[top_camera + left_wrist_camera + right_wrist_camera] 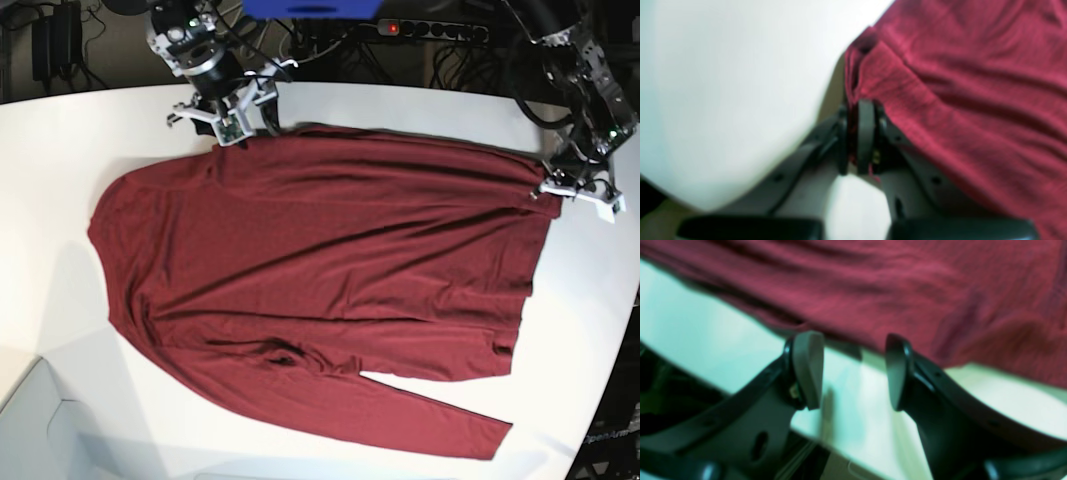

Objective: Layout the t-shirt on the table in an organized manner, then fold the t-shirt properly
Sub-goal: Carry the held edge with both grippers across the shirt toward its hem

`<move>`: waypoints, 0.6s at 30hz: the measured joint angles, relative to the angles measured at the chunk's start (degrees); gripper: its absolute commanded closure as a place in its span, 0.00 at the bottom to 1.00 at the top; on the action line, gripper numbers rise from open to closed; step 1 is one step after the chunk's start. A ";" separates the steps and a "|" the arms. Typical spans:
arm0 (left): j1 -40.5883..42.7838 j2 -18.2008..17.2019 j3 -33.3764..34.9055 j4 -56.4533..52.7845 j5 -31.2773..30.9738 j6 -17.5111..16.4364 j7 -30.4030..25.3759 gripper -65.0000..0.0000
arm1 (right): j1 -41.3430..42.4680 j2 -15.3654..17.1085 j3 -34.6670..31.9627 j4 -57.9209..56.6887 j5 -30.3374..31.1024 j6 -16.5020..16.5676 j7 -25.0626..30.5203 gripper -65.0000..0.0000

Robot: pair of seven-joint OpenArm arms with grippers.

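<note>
The dark red t-shirt (320, 270) lies spread across the white table (60, 150), wrinkled, with one sleeve reaching toward the lower right. At the shirt's right edge my left gripper (548, 185) is shut. The left wrist view shows its fingers (867, 133) pinching a fold of the t-shirt (973, 83) at the hem, over the table (723, 100). My right gripper (230, 125) sits at the shirt's top edge on the left. In the right wrist view it (855, 370) stands open with nothing between its pads (808, 370), just short of the t-shirt (890, 283), above the table (706, 340).
A power strip (430, 28) and cables lie behind the table's far edge. The tabletop's curved edge (20, 385) cuts across the lower left corner, and another edge runs down the right side (625, 330).
</note>
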 measured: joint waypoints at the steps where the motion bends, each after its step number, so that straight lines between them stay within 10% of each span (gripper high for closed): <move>1: -0.63 0.02 0.04 0.00 -0.35 -0.02 -0.04 0.99 | 0.35 0.04 0.02 -0.59 -0.02 0.00 -0.24 0.53; 18: -1.42 0.11 0.09 0.39 -0.31 -0.13 0.00 0.99 | 4.13 0.02 -0.02 -4.90 -0.22 0.00 0.48 0.48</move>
